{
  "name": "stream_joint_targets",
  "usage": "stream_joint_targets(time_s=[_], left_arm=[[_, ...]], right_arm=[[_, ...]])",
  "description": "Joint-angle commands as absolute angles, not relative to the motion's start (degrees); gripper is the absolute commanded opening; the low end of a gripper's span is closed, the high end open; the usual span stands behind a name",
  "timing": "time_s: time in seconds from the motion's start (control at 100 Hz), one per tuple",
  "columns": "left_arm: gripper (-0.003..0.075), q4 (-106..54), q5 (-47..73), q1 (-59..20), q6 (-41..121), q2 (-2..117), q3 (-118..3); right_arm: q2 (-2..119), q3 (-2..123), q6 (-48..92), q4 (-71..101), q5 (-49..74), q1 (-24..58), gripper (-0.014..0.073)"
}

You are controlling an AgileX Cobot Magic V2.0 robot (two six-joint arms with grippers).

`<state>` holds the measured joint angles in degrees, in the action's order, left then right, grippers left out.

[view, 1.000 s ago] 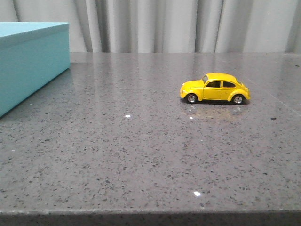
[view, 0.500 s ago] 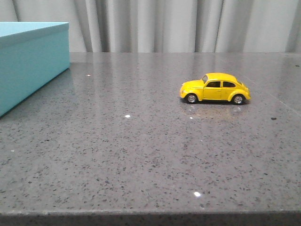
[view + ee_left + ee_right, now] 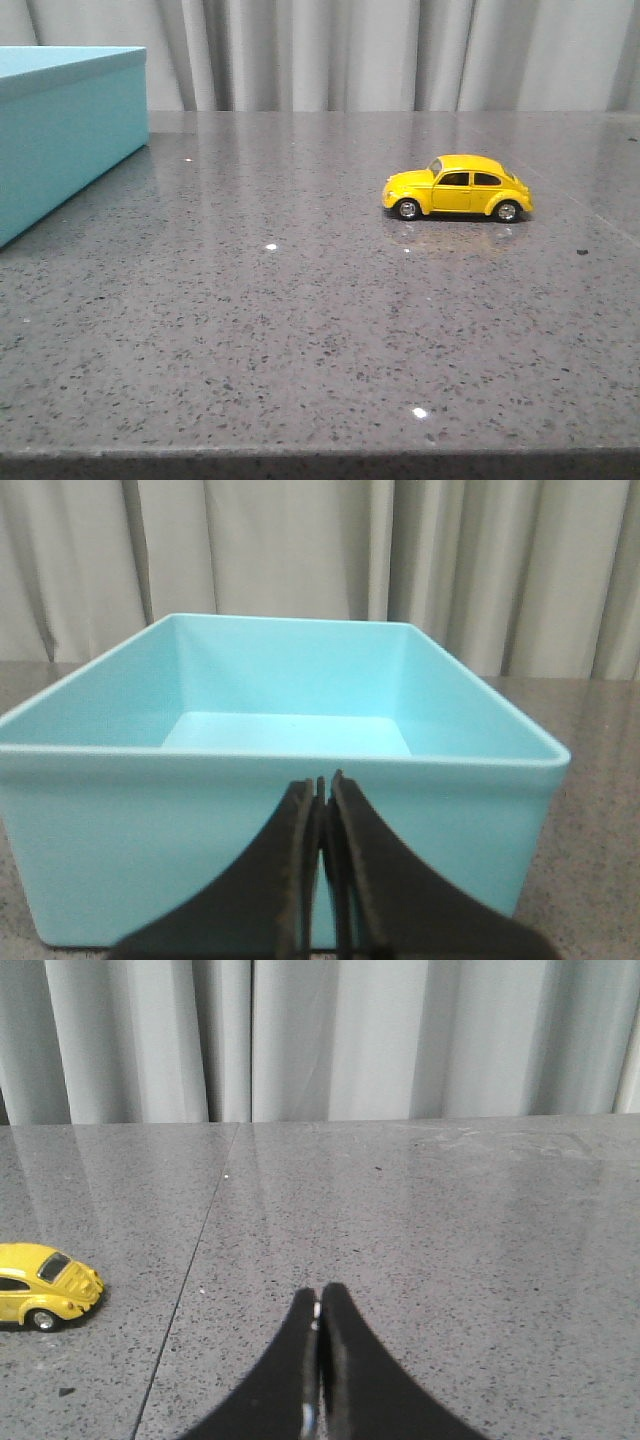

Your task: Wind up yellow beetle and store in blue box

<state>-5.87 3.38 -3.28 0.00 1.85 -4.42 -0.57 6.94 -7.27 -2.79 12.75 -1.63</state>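
Note:
The yellow beetle (image 3: 457, 187) stands on its wheels on the grey stone table, right of centre in the front view, nose pointing left. Its rear end also shows in the right wrist view, the yellow beetle (image 3: 40, 1283) lying well off to the side of my right gripper (image 3: 318, 1295), which is shut and holds nothing. The blue box (image 3: 62, 127) sits at the table's far left. Its open, bare inside faces my left gripper (image 3: 322, 783), which is shut, empty, and hangs just in front of the blue box's near wall (image 3: 150, 850). Neither gripper appears in the front view.
Grey pleated curtains (image 3: 380, 50) hang behind the table. The speckled tabletop (image 3: 300, 320) ends at a front edge along the bottom of the front view. A thin seam (image 3: 190, 1280) runs across the stone between the beetle and my right gripper.

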Motion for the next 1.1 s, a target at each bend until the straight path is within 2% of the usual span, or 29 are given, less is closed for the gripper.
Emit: stream_joint_targets(time_s=[0.0, 0.2, 0.44, 0.86, 1.09], left_arm=[[-0.0019, -6.4, -0.7, -3.2, -0.5, 5.7, -9.2], [-0.0019, -6.4, -0.9, -3.4, -0.5, 13.0, -14.4], [-0.0019, -7.5, -1.0, -3.4, -0.5, 19.5, -19.6], [-0.0019, -10.2, -3.3, -3.6, -0.5, 19.9, -20.2], [-0.0019, -10.2, -3.3, -3.6, -0.5, 19.9, -20.2]], right_arm=[[1.5, 12.6, -6.9, -3.1, 14.3, -1.8, -0.0059], [8.8, 20.7, -6.9, 0.0, 22.9, -1.8, -0.0059], [18.4, 28.6, -6.5, 2.4, 27.5, -1.8, -0.0059], [21.4, 30.6, -6.5, 2.9, 29.3, -1.5, -0.0059], [30.1, 36.3, -6.5, 2.9, 33.1, 4.0, -0.0057]])
